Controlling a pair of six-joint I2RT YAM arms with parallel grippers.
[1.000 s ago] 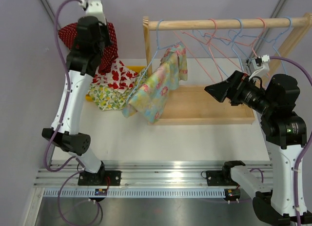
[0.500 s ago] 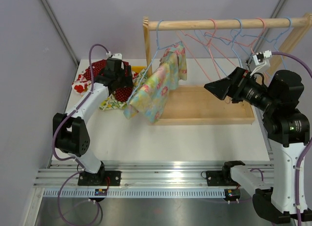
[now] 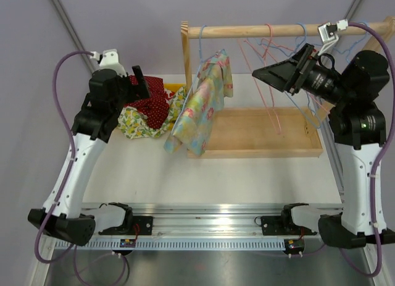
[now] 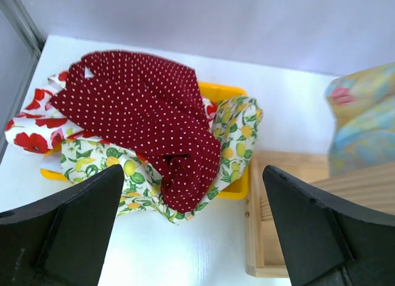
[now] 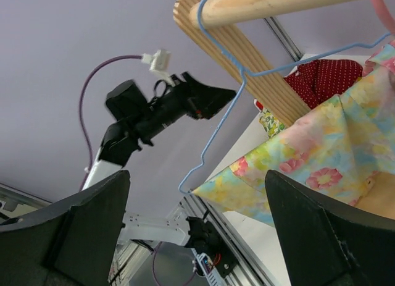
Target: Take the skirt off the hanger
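Pale purple walls [image 3: 136, 14]; white table [image 3: 234, 178]; metal rail [image 3: 203, 213] at near edge

A pastel floral skirt [image 3: 200, 104] in yellow, blue and pink is seen draped and bunched over a thin blue wire hanger [image 5: 224, 120], which is hooked near the left end of a wooden rail [image 3: 278, 30].

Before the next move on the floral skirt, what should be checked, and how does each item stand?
1. Left gripper open, empty: ok.
2. Right gripper open, empty: ok.
3. Floral skirt hangs on blue hanger, in the right wrist view: ok.
4. The blue hanger is hooked over rail: ok.
5. Red skirt lies on pile, untouched by the left gripper: ok.
6. Right arm clear of other hangers: cannot tell.
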